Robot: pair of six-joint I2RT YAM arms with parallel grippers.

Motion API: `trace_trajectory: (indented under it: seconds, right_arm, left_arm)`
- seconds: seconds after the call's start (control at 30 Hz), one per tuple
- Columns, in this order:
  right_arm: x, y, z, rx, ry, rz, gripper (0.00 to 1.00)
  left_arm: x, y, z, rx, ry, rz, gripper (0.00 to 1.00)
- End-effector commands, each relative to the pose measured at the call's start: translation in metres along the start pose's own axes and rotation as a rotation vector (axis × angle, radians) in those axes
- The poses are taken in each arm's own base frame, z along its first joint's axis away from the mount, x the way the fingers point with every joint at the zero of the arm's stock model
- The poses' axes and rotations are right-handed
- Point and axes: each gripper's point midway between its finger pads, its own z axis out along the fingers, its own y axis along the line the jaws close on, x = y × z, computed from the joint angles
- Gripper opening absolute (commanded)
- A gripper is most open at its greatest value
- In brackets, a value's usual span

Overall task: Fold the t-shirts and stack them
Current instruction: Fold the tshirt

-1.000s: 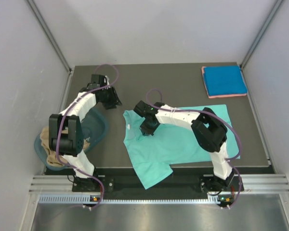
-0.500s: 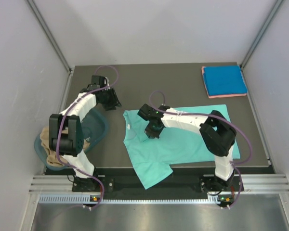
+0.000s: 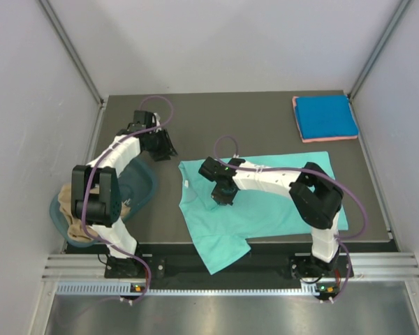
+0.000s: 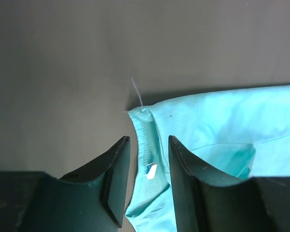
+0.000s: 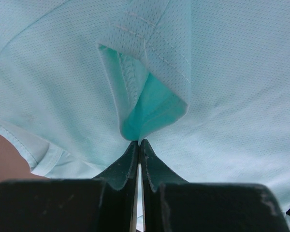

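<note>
Clamped tight on what looks like a sleeve of the teal-green t-shirt (image 3: 265, 206) spread on the table (image 3: 251, 118), the right gripper (image 3: 223, 198) has tugged it nearer, starting the fold, while the left gripper (image 4: 147, 141) hovers parted

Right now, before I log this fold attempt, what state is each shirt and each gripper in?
teal-green t-shirt: unfolded, spread out, one fold pinched up.
blue t-shirt: folded, lying on the pink one.
pink t-shirt: folded underneath, only its edges showing.
tan t-shirt: crumpled in the tub.
left gripper: open, by the teal-green collar corner.
right gripper: shut on the teal-green t-shirt.
</note>
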Motion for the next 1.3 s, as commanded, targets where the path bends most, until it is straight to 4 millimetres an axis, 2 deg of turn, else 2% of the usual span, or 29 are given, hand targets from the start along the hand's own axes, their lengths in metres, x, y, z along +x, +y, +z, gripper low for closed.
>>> trace_trajectory:
  seconds: [0.0,0.17,0.4,0.57,0.67,0.73,0.77,0.8,0.83,0.87,0.9,0.93,1.07,1.17,1.27]
  right_arm:
    - [-0.003,0.007,-0.020,-0.047,-0.039,-0.015,0.00]
    - [-0.008,0.002,-0.019,-0.031,-0.064,-0.018,0.00]
    - [-0.008,0.003,-0.022,-0.035,-0.062,-0.038,0.01]
    - [-0.012,0.000,-0.036,-0.045,-0.071,-0.034,0.16]
    - [-0.029,-0.003,-0.044,-0.056,-0.106,-0.029,0.19]
    - [-0.041,0.002,-0.048,-0.095,-0.121,-0.034,0.19]
    - [-0.051,-0.002,-0.043,-0.100,-0.125,-0.054,0.18]
    - [-0.059,0.010,-0.046,-0.167,-0.136,-0.048,0.18]
    - [-0.068,0.012,-0.043,-0.193,-0.124,-0.041,0.17]
    - [-0.069,0.010,-0.038,-0.205,-0.119,-0.079,0.17]
    - [-0.076,0.020,-0.039,-0.258,-0.130,-0.084,0.17]
    - [-0.082,0.023,-0.037,-0.276,-0.128,-0.091,0.17]
    - [-0.098,0.027,-0.027,-0.281,-0.170,-0.170,0.17]
    - [-0.098,0.009,-0.013,-0.213,-0.163,-0.191,0.15]
    - [-0.085,-0.026,0.002,-0.125,-0.132,-0.197,0.14]
  left_arm:
    - [-0.008,-0.021,-0.010,0.079,-0.042,0.062,0.42]
    - [-0.002,-0.030,-0.008,0.117,-0.023,0.076,0.37]
    - [0.013,-0.065,0.001,0.227,0.010,0.096,0.37]
    - [0.023,-0.071,0.013,0.213,0.034,0.105,0.37]
    - [0.031,-0.064,0.026,0.176,0.053,0.101,0.37]
    - [0.038,-0.056,0.035,0.146,0.077,0.089,0.36]
    - [0.040,-0.051,0.038,0.120,0.081,0.084,0.36]
    - [0.041,-0.048,0.041,0.108,0.086,0.080,0.36]
    - [0.043,-0.044,0.045,0.094,0.093,0.076,0.36]
    - [0.044,-0.039,0.047,0.072,0.092,0.074,0.36]
    - [0.046,-0.035,0.049,0.058,0.098,0.071,0.36]
    - [0.048,-0.032,0.052,0.041,0.100,0.070,0.36]
    - [0.051,-0.018,0.058,-0.023,0.108,0.075,0.36]
    - [0.055,-0.009,0.062,-0.069,0.117,0.081,0.36]
    - [0.056,-0.004,0.063,-0.100,0.119,0.089,0.36]
